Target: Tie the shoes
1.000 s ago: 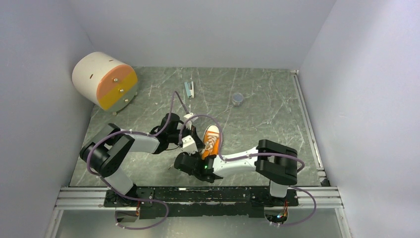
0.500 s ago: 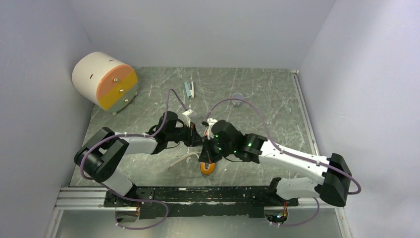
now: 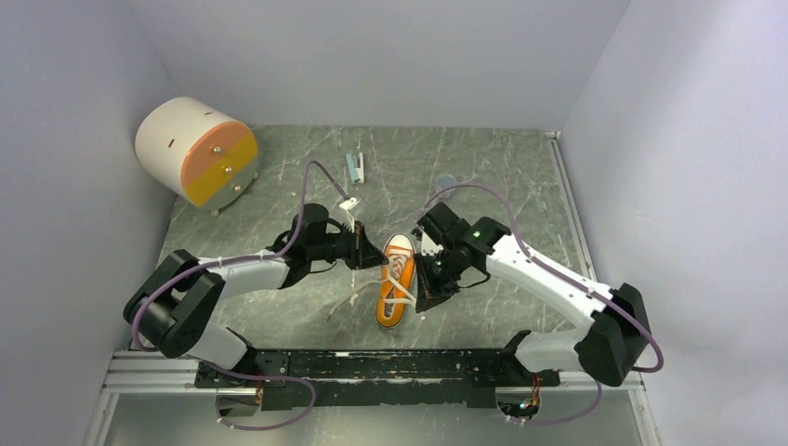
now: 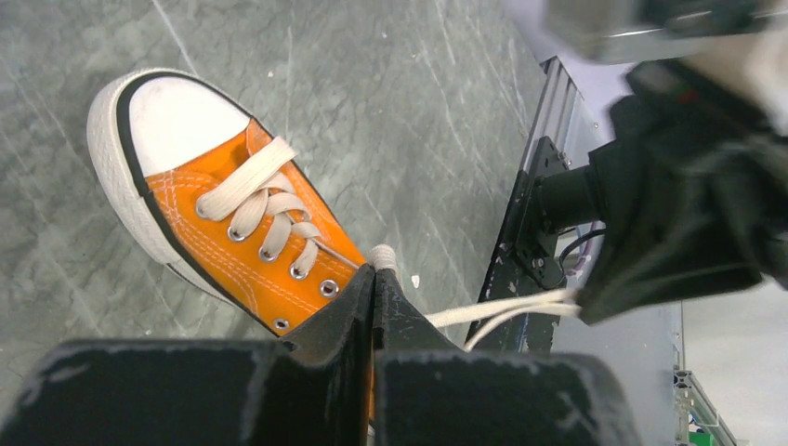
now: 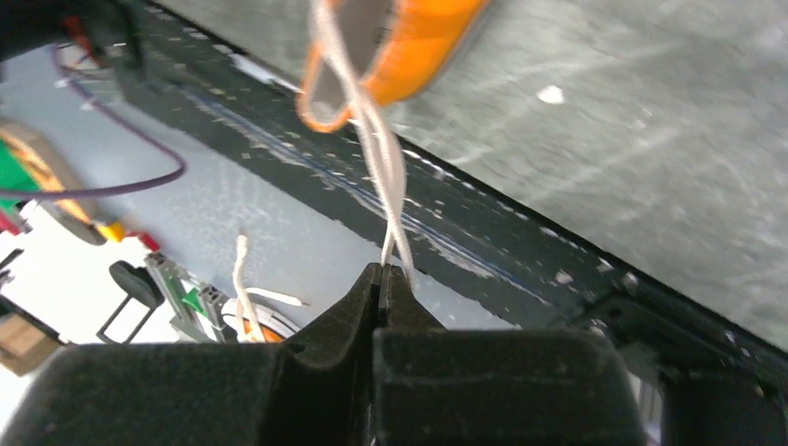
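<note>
Three pale walls (image 3: 372, 56), green marbled bench (image 3: 520, 186) | my right hand (image 5: 381, 274) pinches the laces (image 5: 376, 158) | my left hand (image 4: 374, 279) closed beside sneaker (image 3: 395, 283)

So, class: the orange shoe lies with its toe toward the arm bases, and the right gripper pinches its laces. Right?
No: the top view shows the shoe with its toe pointing away from the arm bases, heel nearest them. The right gripper does pinch its laces.

White laces (image 5: 387, 177) between closed fingers (image 5: 342, 318), orange sneaker (image 5: 429, 35) beyond.
</note>
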Robot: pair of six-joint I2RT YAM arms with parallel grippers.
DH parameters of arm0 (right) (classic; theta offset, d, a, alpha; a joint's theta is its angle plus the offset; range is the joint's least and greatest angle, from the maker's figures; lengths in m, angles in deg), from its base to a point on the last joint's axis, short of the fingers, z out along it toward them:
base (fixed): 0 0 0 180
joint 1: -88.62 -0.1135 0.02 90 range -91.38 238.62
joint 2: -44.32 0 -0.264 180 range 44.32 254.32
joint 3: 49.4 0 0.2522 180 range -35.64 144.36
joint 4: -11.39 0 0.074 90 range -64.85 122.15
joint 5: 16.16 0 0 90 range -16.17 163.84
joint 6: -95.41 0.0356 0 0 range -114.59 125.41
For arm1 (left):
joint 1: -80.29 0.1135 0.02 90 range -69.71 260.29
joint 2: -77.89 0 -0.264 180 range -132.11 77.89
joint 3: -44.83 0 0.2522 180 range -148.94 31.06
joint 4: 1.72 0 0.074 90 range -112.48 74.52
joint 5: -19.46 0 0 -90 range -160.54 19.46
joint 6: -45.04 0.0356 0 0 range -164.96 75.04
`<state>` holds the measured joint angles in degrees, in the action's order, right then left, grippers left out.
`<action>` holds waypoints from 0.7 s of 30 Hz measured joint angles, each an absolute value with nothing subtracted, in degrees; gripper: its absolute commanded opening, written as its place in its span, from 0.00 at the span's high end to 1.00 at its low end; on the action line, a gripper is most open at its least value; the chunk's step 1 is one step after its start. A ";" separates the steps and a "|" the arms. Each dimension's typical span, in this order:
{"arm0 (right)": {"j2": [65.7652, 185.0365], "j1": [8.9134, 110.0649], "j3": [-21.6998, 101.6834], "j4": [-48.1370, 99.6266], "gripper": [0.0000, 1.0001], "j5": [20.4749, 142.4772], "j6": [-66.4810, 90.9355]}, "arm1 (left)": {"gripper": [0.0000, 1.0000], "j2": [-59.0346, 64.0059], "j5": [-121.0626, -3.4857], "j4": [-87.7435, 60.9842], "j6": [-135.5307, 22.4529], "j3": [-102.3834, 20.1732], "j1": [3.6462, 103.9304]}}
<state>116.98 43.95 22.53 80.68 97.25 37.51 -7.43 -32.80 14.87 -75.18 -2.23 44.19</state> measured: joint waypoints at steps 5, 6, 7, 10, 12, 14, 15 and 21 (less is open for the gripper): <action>123.41 45.57 22.53 85.68 0.99 91.83 35.04 | 0.95 -6.49 -32.84 14.76 -74.96 -2.23 44.19; 124.94 45.63 22.53 85.77 0.99 90.57 34.45 | 0.95 -6.66 -32.84 14.62 -74.87 -2.23 44.19; 126.91 45.68 22.55 85.81 0.99 88.69 33.58 | 0.95 -6.79 -32.84 14.52 -74.74 -2.23 44.19; 133.27 45.85 22.75 85.22 0.96 83.24 31.28 | 0.95 -6.84 -32.89 13.73 -74.06 -2.23 44.23; 137.27 45.92 22.77 83.78 0.90 81.10 29.71 | 0.95 -6.75 -33.00 12.92 -73.60 -2.23 44.41; 138.82 46.03 22.60 82.19 0.76 81.41 28.72 | 0.95 -6.38 -33.04 11.72 -72.97 -2.23 44.93; 138.69 46.07 22.31 81.20 0.68 82.15 28.33 | 0.95 -6.03 -33.13 11.00 -72.60 -2.21 45.28; 128.68 46.51 21.07 76.79 0.45 83.48 27.48 | 0.95 -3.14 -33.15 7.61 -70.13 -2.23 46.03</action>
